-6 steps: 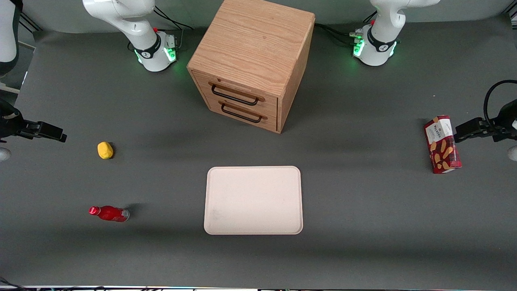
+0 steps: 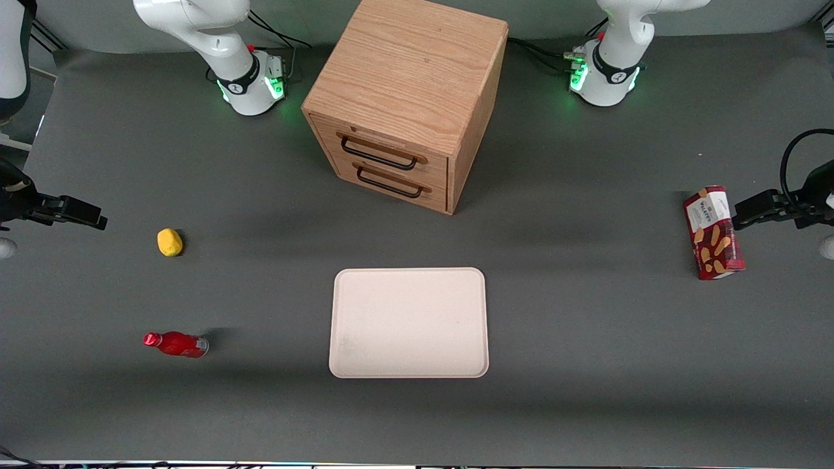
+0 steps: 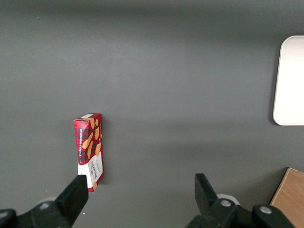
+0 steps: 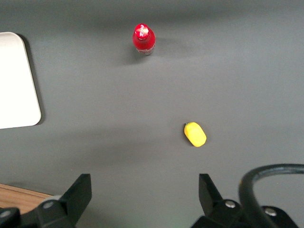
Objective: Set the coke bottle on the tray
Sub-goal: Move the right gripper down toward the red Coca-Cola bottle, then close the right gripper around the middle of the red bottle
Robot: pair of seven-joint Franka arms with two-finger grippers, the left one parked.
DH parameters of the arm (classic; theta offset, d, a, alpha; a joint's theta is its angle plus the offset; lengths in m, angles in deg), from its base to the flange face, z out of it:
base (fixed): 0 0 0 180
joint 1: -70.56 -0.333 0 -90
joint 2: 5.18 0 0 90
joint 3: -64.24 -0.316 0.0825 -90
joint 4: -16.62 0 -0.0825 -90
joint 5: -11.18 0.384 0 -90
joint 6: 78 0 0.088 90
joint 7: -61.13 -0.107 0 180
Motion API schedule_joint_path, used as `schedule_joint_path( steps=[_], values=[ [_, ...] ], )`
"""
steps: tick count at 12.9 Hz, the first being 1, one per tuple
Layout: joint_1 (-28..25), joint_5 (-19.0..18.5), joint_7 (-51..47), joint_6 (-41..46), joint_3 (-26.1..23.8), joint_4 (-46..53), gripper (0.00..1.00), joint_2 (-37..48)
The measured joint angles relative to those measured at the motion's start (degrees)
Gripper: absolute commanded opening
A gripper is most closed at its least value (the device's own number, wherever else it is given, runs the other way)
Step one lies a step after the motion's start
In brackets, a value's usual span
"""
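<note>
The coke bottle [image 2: 176, 343] is small and red with a red cap. It stands on the grey table toward the working arm's end, well apart from the tray, and also shows in the right wrist view [image 4: 143, 39]. The pale cream tray [image 2: 408, 322] lies flat and bare in front of the wooden cabinet, nearer to the front camera. Two of its corners show in the right wrist view [image 4: 14, 80]. My right gripper [image 2: 98, 220] hovers open and empty at the working arm's end, farther from the front camera than the bottle. Its fingers are spread wide [image 4: 145, 183] over bare table.
A yellow lump [image 2: 170, 241] lies between the gripper and the bottle and shows in the right wrist view [image 4: 195, 134]. A wooden two-drawer cabinet [image 2: 407, 98] stands mid-table. A red snack box [image 2: 713, 232] lies toward the parked arm's end.
My right gripper has not moved. The bottle, tray and other things have not moved.
</note>
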Motion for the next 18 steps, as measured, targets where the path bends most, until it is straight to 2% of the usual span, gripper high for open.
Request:
schedule_joint_path(
  steps=[3, 8, 13, 18],
  values=[
    [-0.1, 0.0, 0.6, -0.9, -0.1, 1.8, 1.00, -1.6],
    [-0.1, 0.0, 4.3, -1.9, -0.2, 12.9, 1.00, -12.0],
    [-0.1, 0.3, 11.5, -11.2, -0.8, 16.4, 1.00, -21.4],
    [0.6, 4.5, 17.7, -18.0, -0.5, 16.7, 1.00, -29.0]
  ],
)
